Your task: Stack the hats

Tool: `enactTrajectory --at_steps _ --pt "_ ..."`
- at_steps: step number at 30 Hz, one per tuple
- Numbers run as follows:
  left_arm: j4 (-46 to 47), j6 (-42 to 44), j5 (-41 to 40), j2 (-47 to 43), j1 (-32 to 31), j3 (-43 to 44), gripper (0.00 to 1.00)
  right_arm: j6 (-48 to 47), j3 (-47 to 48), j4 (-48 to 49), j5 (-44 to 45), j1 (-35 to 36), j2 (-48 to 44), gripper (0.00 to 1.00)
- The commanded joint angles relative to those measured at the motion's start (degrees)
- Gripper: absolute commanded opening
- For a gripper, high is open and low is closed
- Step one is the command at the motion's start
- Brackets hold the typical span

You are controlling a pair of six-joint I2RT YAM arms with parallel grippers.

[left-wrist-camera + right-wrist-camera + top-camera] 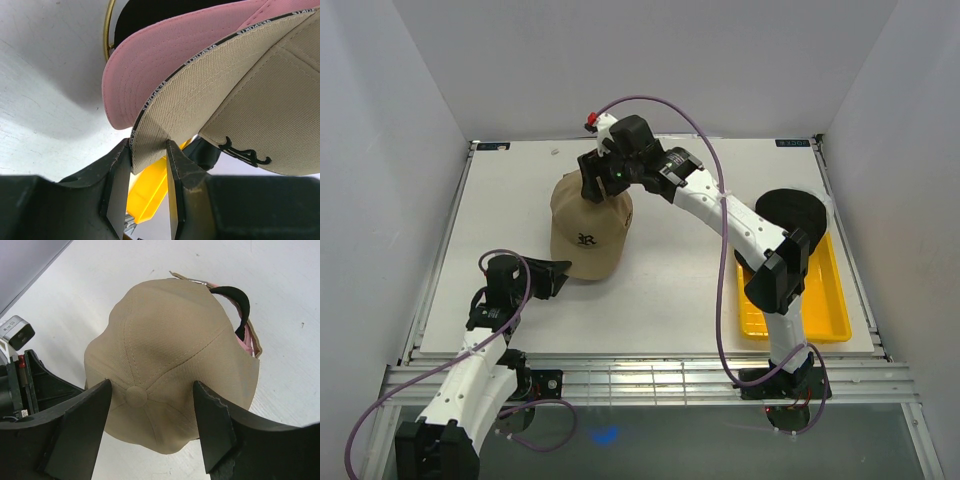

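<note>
On the left, the left end effector [148, 172] has pinched down on the front edge of the tan cap's [588, 228] brim, one finger on each side. That cap sits mid-bench [670, 290], well left of the yellow tray [825, 300], with the pink cap [150, 65] nested under it, the pink brim peeking out beneath the tan one.

Over the crown hangs the right end effector [151, 385], its jaws spread wide on either side of the top button and holding nothing. Whether its fingers brush the fabric I can't quite tell.

Far right, the black cap [788, 212] lies at the tray's far end.

My read is that the tan cap is being seated on the pink one. Next the brims should be squared, the crown pressed down, and then the brim let go gently so nothing slides.
</note>
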Motion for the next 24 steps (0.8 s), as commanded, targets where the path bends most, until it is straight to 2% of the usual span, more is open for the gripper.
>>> enactTrajectory --at_steps 1,9,17,20,24 --pt "-5.53 -1.39 -2.13 0.57 -0.39 -1.63 0.29 -0.65 1.39 2.04 0.56 -0.9 -0.12 0.73" --pt "-6.5 -2.27 -2.22 0.66 -0.39 0.13 0.32 2.77 2.18 4.32 0.39 -5.11 -2.58 0.79" --pt "-10.19 -3.58 -2.4 2.15 -0.31 3.37 0.35 10.69 4.1 9.51 -8.92 -12.23 1.62 0.8" --pt "-11.5 -4.11 -2.4 2.68 -0.39 4.17 0.35 11.83 5.6 11.0 -11.47 -12.85 4.0 0.8" --pt "-13.09 -4.9 -2.4 3.3 -0.39 5.22 0.35 13.59 3.16 15.65 -15.26 -12.76 5.41 0.8"
